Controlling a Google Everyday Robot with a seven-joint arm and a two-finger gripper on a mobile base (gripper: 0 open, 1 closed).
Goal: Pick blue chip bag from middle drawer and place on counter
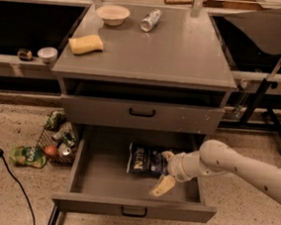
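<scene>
The blue chip bag (143, 159) lies flat in the open middle drawer (99, 180), near its back and right of centre. My gripper (165, 171) reaches in from the right on a white arm (234, 168) and is low in the drawer at the bag's right edge. It is open: one cream finger (162, 186) points down-left in front of the bag, the other (168, 156) is by the bag's right end. The bag rests on the drawer floor. The counter (176, 48) is the grey top of the cabinet above.
On the counter are a yellow sponge (86, 44), a white bowl (112, 14) and a silver can (151, 20). The drawer above (142, 113) is closed. A wire basket (58, 139) and a green pouch (27, 156) lie on the floor at left. Dark side tables flank the cabinet.
</scene>
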